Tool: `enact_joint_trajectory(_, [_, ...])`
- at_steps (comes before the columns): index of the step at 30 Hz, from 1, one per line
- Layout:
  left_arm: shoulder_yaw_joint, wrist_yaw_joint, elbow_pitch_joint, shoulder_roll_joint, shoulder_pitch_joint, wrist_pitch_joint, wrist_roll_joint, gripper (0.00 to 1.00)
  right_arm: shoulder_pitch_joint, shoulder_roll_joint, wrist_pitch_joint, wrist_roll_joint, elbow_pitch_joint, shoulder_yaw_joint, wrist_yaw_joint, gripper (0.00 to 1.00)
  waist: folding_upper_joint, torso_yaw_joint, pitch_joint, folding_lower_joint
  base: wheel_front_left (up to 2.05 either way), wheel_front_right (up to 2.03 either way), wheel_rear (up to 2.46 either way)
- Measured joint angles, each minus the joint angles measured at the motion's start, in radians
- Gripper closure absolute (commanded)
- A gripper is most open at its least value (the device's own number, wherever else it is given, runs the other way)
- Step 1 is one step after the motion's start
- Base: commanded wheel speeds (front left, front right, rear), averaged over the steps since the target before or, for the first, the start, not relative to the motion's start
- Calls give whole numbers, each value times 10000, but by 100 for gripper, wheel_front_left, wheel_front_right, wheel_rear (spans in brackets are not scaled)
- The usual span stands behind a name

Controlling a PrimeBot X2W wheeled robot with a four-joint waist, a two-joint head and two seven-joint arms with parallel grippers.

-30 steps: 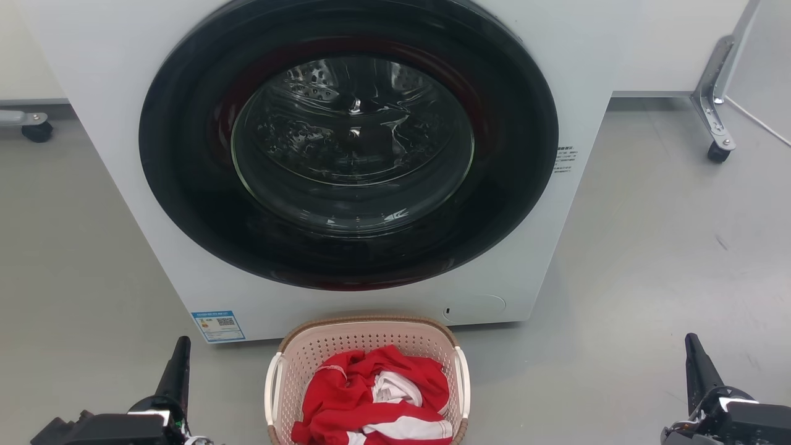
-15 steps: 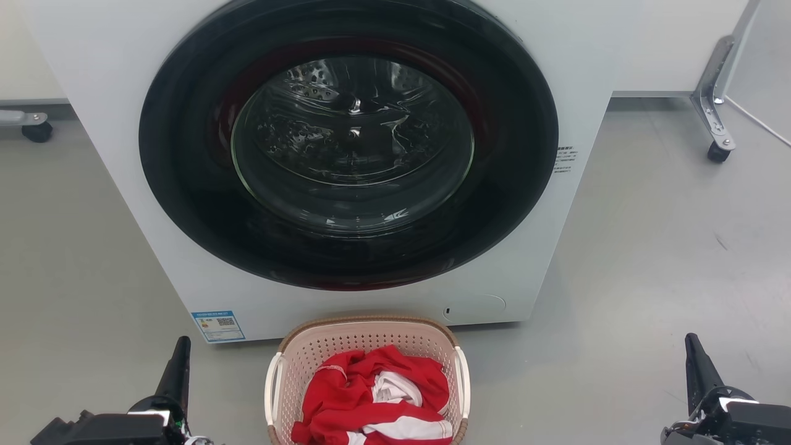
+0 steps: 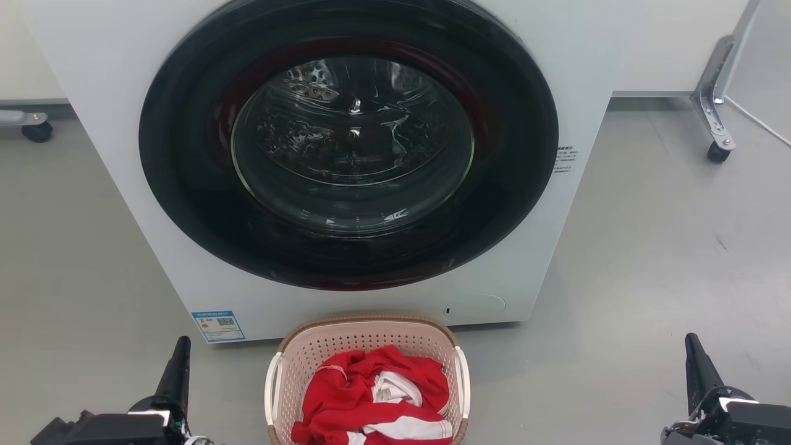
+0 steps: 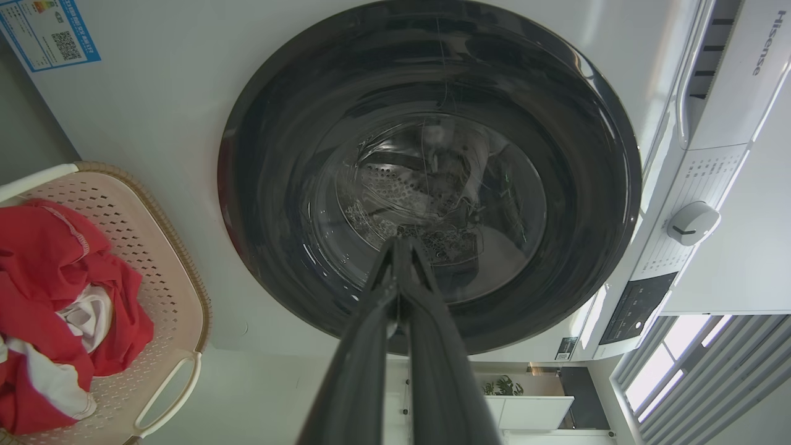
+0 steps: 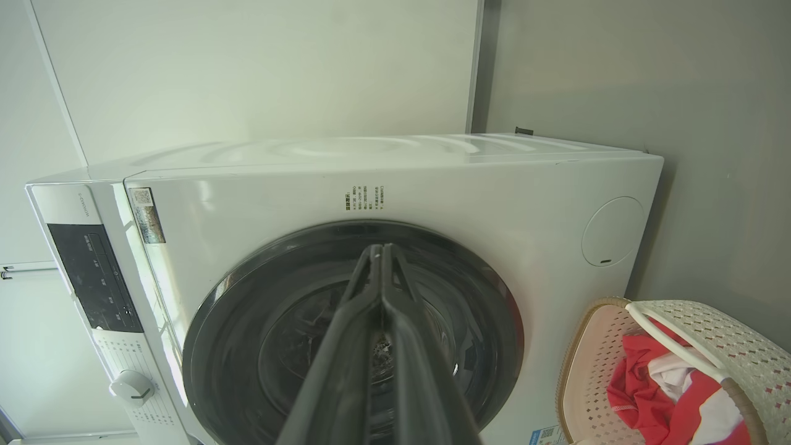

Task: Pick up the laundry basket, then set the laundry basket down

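Head view: laundry basket point(image 3: 371, 342) sits on floor point(image 3: 649, 278) just in front of washer point(image 3: 587, 62), red/white cloth point(image 3: 371, 395) inside. Left claw point(image 3: 179, 358) and right claw point(image 3: 695, 358) flank it, well apart. Fits pre-lift or post-set-down; can't tell which.

Left wrist view: claw pinched closed, empty. "Hisense" logo point(image 4: 763, 43) on washer; blue QR label point(image 4: 49, 31) otherwise illegible.

Right wrist view: claw pinched closed, empty. Stickers unreadable.
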Motion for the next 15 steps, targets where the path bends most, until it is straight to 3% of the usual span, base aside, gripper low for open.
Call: enact_joint_trajectory(15, [0,0,-2,0,0,0,0,100,0,0,0,2,-2,0,0,100,0,0,0,0,0,0,0])
